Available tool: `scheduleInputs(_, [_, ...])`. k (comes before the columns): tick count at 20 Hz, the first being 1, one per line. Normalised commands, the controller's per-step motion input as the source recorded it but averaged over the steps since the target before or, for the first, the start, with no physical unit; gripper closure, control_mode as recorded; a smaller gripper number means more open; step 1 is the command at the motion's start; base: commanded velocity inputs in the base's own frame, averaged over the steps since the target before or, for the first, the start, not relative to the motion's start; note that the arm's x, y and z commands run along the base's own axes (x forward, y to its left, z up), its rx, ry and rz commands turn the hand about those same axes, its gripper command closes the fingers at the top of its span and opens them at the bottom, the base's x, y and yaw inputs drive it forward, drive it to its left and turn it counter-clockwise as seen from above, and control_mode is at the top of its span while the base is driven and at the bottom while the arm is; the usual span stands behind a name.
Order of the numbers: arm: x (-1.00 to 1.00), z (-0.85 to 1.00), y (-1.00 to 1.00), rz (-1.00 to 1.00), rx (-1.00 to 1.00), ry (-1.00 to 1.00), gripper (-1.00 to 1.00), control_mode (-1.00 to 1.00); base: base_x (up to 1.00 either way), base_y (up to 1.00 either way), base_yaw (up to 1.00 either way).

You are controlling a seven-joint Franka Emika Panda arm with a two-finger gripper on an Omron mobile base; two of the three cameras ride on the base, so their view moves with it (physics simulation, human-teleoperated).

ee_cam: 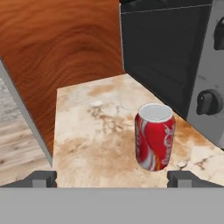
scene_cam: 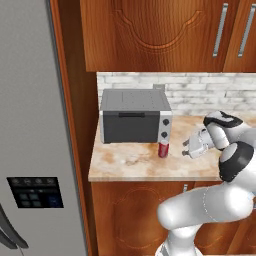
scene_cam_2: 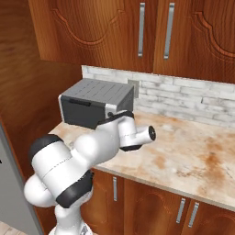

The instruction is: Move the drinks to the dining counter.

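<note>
Marbled desk (scene_cam: 125, 165) under wood cupboards, bare toward front edge. Red can (scene_cam: 163, 148) upright just before grey oven (scene_cam: 135, 116). Hand (scene_cam: 186, 146) released, beside can, apart. Hand view: can top (ee_cam: 155, 112).

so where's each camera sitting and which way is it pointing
Left base view: behind the arm to its left, looking forward and down at the counter, toaster oven and red can; the arm rises lower right, with the hand open beside the can.
Right base view: behind to the right; the arm rises lower left.
Hand view: looks along the open fingertips at the can.
The left base and hand views share can, oven and counter.
</note>
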Motion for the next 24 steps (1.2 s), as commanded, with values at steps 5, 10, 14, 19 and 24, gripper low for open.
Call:
scheduleInputs(5, [0.42,-0.3,0.0,0.0,0.0,0.0,-1.0,-1.0,0.0,0.0,0.0])
scheduleInputs(10, [0.32,-0.16,0.01,0.0,0.0,0.0,-1.0,-1.0,0.0,0.0,0.0])
scheduleInputs(14, [0.28,-0.16,0.08,0.0,0.0,0.0,-1.0,-1.0,0.0,0.0,0.0])
scheduleInputs(19, [0.22,-0.17,0.11,0.0,0.0,0.0,-1.0,-1.0,0.0,0.0,0.0])
scheduleInputs(24, [0.03,-0.13,0.14,0.0,0.0,0.0,-1.0,-1.0,0.0,0.0,0.0])
